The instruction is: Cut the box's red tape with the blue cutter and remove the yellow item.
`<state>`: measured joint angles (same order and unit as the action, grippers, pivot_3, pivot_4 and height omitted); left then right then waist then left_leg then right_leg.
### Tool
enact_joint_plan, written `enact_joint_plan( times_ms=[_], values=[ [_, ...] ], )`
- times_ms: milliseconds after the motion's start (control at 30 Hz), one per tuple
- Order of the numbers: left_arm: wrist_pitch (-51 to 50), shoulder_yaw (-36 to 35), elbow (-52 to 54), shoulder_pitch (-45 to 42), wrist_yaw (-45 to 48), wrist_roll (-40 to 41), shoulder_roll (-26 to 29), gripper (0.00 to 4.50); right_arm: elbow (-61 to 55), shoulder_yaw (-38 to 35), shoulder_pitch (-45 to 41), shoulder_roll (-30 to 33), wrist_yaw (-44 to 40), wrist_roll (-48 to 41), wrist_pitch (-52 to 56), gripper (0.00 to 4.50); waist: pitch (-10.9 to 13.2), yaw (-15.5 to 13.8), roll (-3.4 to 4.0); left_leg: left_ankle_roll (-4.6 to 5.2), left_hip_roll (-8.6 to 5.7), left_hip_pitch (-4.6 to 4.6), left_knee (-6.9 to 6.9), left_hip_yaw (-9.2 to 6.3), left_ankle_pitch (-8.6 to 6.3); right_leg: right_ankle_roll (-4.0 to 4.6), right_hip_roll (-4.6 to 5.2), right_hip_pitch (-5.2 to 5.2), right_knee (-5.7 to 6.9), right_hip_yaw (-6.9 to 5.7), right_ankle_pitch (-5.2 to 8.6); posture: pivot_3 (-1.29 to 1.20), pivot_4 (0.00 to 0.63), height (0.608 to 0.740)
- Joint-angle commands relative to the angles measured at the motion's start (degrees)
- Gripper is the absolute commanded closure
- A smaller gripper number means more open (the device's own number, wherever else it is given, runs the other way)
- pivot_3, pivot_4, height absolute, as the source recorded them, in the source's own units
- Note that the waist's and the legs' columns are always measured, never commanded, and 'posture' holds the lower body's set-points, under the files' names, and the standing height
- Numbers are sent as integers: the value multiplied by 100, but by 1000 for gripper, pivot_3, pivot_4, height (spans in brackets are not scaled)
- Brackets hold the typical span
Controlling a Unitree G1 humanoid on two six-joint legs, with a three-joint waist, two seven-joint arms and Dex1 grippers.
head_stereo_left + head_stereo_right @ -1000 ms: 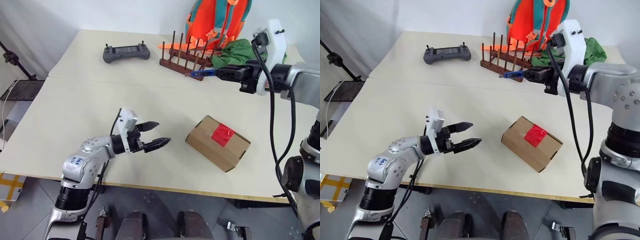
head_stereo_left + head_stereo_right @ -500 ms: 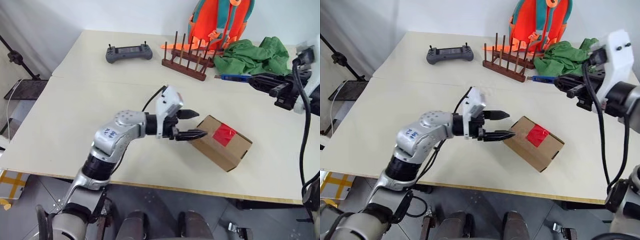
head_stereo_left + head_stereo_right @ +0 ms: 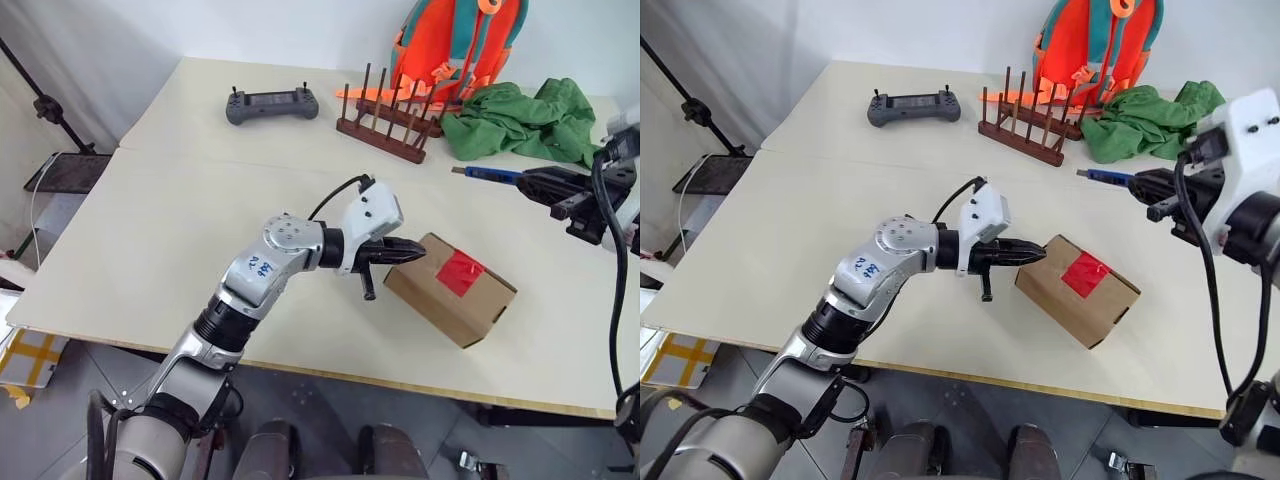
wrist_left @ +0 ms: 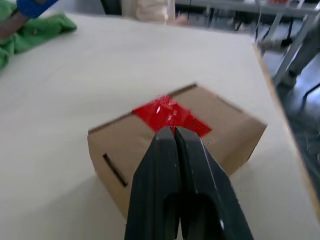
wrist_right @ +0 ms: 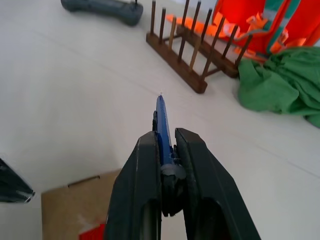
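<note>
The brown box [image 3: 438,302] lies closed near the table's front right, with the red tape [image 3: 462,272] across its top seam. My left gripper [image 3: 414,249] is shut with nothing in it. Its tips are at the box's left upper edge, and in the left wrist view the shut fingertips [image 4: 166,134] sit just before the red tape [image 4: 170,112]. I cannot tell if they touch the box [image 4: 120,150]. My right gripper [image 3: 535,183] hovers above and to the right of the box, shut on the blue cutter [image 5: 161,122], whose tip points left. The yellow item is hidden.
At the back of the table sit a grey controller [image 3: 272,103], a wooden peg rack [image 3: 390,115], a green cloth [image 3: 520,120] and an orange backpack [image 3: 460,45]. The table's front edge [image 3: 300,365] runs close below the box.
My left gripper swung right to the box's left end and closed from open to shut. My right gripper drew back to the right with the cutter in it.
</note>
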<state>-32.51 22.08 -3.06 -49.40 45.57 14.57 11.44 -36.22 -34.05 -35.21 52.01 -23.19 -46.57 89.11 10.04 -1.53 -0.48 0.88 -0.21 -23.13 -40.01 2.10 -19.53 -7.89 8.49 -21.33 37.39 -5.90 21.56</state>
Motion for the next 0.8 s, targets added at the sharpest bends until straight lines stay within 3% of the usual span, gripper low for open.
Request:
enact_joint_plan(
  times_ms=[33, 333, 467, 800],
  values=[
    [-217, 136, -173, -356, 4, -156, -207, 4464, -341, -259, 203, 221, -105, -69, 14, 4344, 0, 3, -1, 0, -2, 0, 0, 0, 0, -1, 1, 0, -1, 0, 0, 0, 150, 740],
    [-321, 176, -934, -810, 169, -253, -796, 4464, -697, -459, 513, 348, -229, -184, 299, 4344, 1, 3, -2, 4, -3, -2, 0, 0, 2, -2, 1, 0, -1, -2, -1, 0, 150, 740],
    [-708, 364, -983, -981, 367, -376, -705, 4464, -802, -506, 585, 349, -222, -230, 339, 4344, 1, 9, -1, 4, -5, -1, 0, 1, 3, -2, 0, 0, -1, -2, -1, 0, 150, 740],
    [-2049, 332, -1275, -1596, -287, -818, -798, 4464, -826, -544, 667, 459, -225, -438, 339, 4344, 1, 0, -2, 6, -4, -2, 0, -1, 4, -4, 2, 0, -1, -2, -2, 0, 150, 740]
  ],
)
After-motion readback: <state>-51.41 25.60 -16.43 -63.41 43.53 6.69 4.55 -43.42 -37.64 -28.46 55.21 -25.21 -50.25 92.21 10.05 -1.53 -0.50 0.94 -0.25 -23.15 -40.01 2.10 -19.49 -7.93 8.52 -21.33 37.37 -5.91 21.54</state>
